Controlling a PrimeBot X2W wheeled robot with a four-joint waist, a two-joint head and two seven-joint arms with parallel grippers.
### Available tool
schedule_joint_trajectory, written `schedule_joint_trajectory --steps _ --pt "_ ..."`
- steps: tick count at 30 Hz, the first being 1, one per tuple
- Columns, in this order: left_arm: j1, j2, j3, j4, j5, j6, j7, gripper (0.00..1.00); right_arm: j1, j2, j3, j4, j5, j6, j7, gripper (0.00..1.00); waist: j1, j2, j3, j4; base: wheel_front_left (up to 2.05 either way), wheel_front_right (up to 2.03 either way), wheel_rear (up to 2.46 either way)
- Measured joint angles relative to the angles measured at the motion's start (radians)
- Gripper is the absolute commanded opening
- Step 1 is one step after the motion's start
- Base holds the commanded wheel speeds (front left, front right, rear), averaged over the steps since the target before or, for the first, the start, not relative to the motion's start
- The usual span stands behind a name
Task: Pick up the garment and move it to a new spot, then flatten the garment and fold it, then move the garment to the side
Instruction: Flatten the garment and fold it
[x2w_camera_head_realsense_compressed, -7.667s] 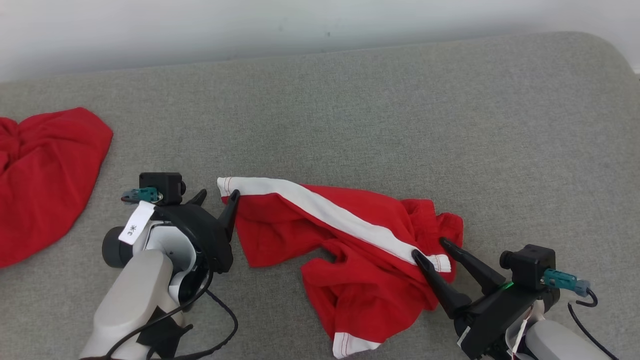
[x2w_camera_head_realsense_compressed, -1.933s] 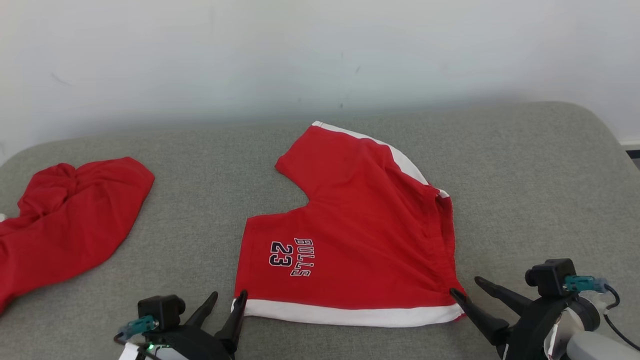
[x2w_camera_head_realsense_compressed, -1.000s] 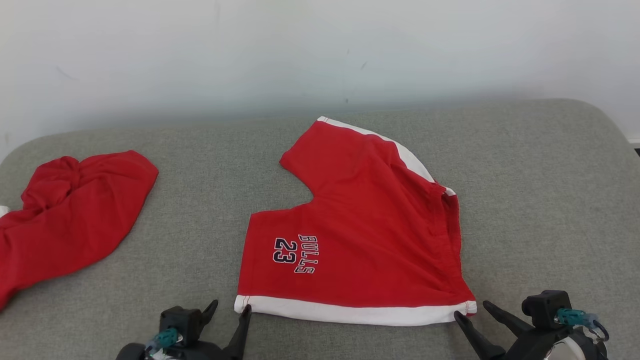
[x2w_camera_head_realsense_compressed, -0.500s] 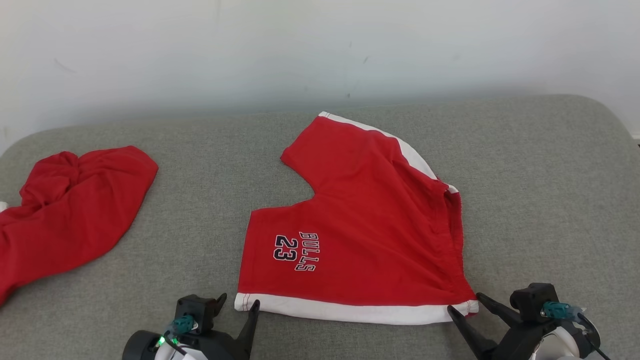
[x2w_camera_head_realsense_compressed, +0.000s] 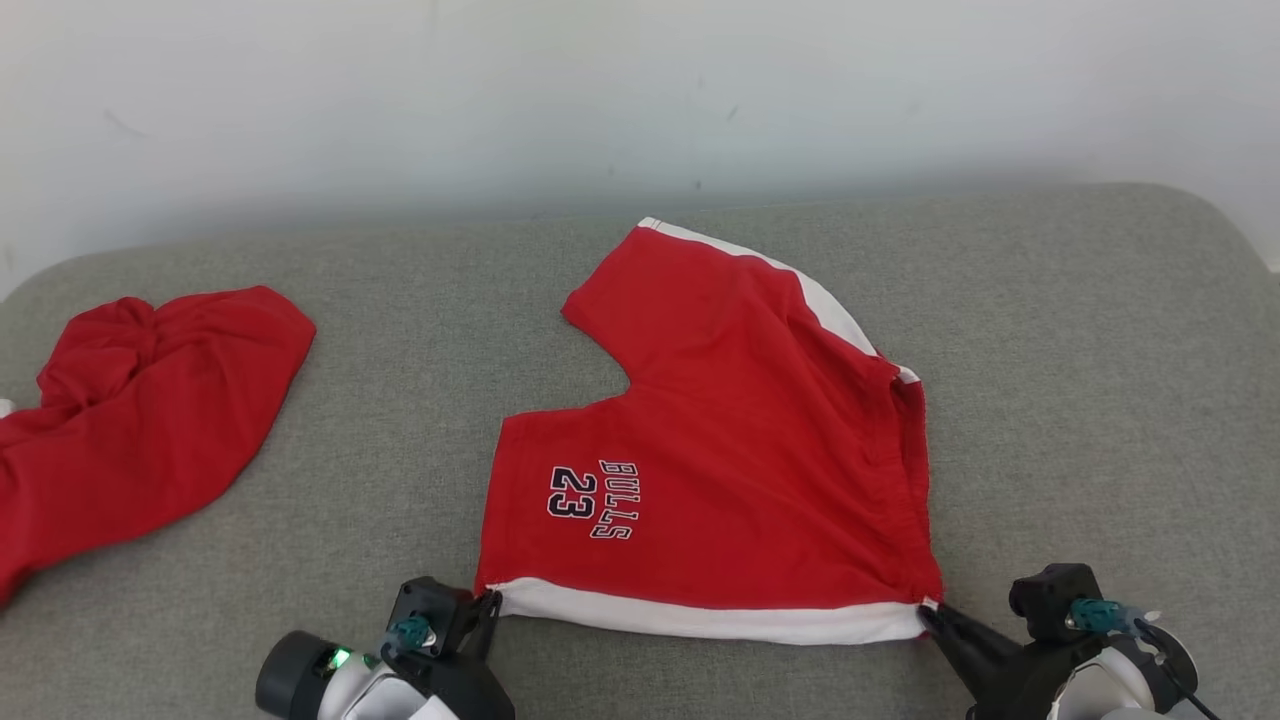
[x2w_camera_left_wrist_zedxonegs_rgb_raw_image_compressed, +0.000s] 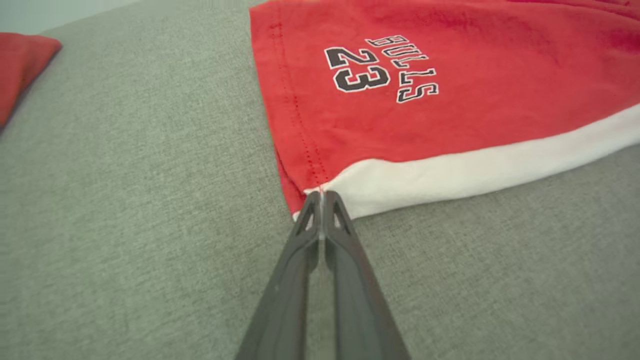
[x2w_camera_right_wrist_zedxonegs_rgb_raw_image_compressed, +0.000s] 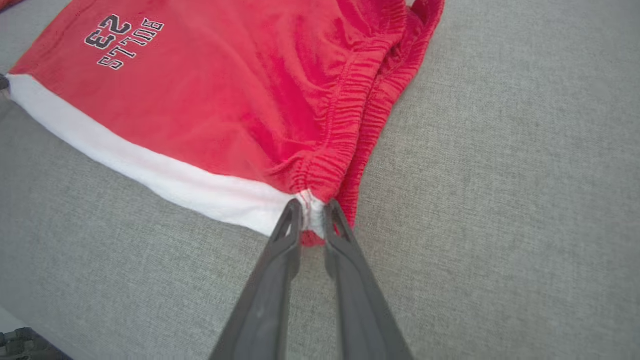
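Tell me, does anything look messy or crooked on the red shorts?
Yes. The shorts aren't flat yet: the far leg slants sideways, and the waistband is bunched and doubled along the right edge. Another red garment lies crumpled at the left.

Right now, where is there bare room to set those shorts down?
Bare grey cushion lies right of the shorts, and in the strip between them and the crumpled red garment. The near edge is crowded: left claw and right claw pinch the white stripe's ends.

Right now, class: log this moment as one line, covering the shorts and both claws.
shorts: spread on grey cushion | left claw: shut on hem corner | right claw: shut on waistband corner
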Motion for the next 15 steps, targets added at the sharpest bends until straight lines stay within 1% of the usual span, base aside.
schedule_joint_trajectory --steps 15 --pt "-0.004 -0.019 0.007 0.028 0.005 0.000 0.014 0.00 -0.003 0.012 -0.007 0.015 -0.017 0.000 0.008 0.00 0.0000 0.0000 -0.006 0.009 0.00 0.00 0.00"
